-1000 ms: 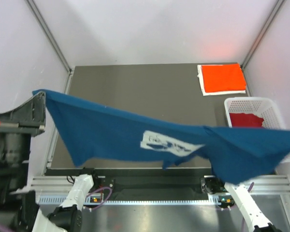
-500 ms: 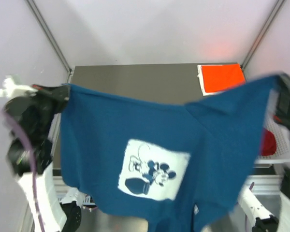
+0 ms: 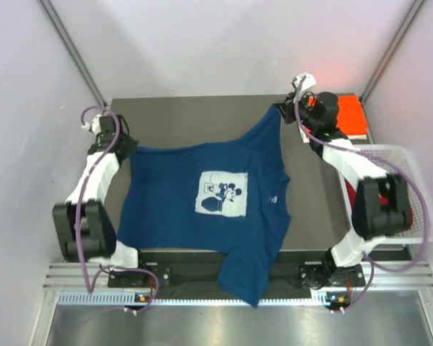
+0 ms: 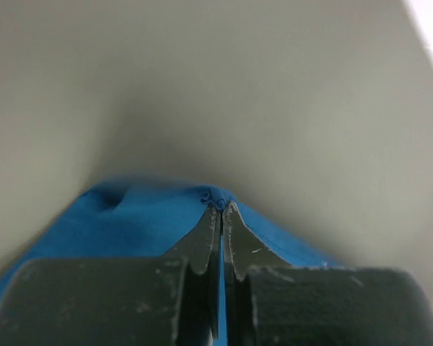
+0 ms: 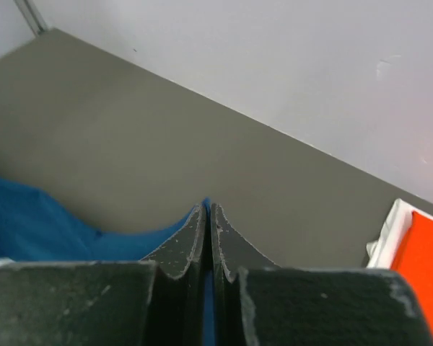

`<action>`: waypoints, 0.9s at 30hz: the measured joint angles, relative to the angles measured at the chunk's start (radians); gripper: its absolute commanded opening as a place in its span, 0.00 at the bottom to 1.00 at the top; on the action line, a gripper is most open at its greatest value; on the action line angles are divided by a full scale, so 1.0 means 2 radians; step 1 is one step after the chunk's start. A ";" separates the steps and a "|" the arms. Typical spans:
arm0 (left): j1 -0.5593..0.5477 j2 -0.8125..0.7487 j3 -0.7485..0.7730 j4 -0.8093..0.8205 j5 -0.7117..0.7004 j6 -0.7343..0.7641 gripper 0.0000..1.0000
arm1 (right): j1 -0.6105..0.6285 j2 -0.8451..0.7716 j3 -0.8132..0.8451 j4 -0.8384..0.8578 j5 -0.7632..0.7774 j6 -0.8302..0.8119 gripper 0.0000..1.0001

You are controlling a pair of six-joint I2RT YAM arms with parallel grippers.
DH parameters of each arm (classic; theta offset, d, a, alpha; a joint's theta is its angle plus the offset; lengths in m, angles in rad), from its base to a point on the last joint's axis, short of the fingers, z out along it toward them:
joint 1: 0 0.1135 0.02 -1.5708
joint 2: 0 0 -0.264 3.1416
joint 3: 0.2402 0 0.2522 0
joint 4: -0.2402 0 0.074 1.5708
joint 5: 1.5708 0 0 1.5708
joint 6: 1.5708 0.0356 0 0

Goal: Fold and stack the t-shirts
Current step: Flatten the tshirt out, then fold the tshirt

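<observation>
A navy blue t-shirt (image 3: pixel 202 216) with a white chest print (image 3: pixel 221 194) lies spread on the dark table (image 3: pixel 187 119), print up. Its lower part hangs over the table's near edge. My left gripper (image 3: pixel 125 148) is shut on the shirt's far left corner; in the left wrist view blue cloth (image 4: pixel 151 223) bunches at the fingertips of that gripper (image 4: pixel 221 207). My right gripper (image 3: pixel 281 109) is shut on the far right corner, with a strip of blue between the jaws of that gripper (image 5: pixel 208 207). A folded orange-red t-shirt (image 3: pixel 350 115) lies at the back right, partly behind the right arm.
A white lattice basket (image 3: pixel 418 194) stands at the table's right edge behind the right arm. The orange-red shirt (image 5: pixel 427 267) rests on a white sheet (image 5: pixel 387 238). White walls close in the table at the back and both sides.
The blue shirt was held up in the air between the arms. Both grippers have swung inward and come down, so the shirt now lies on the table.
</observation>
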 measured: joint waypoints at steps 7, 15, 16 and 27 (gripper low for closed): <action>0.015 0.205 0.106 0.087 0.007 0.025 0.00 | 0.000 0.198 0.125 0.070 0.003 -0.026 0.00; 0.035 0.323 0.232 0.152 0.063 0.030 0.00 | 0.000 0.318 0.280 0.100 0.022 -0.042 0.00; 0.037 0.337 0.250 0.156 0.071 0.030 0.00 | 0.000 0.330 0.303 0.101 0.021 -0.045 0.00; 0.042 0.434 0.360 0.178 0.130 0.036 0.00 | 0.000 0.419 0.412 0.127 -0.009 -0.051 0.00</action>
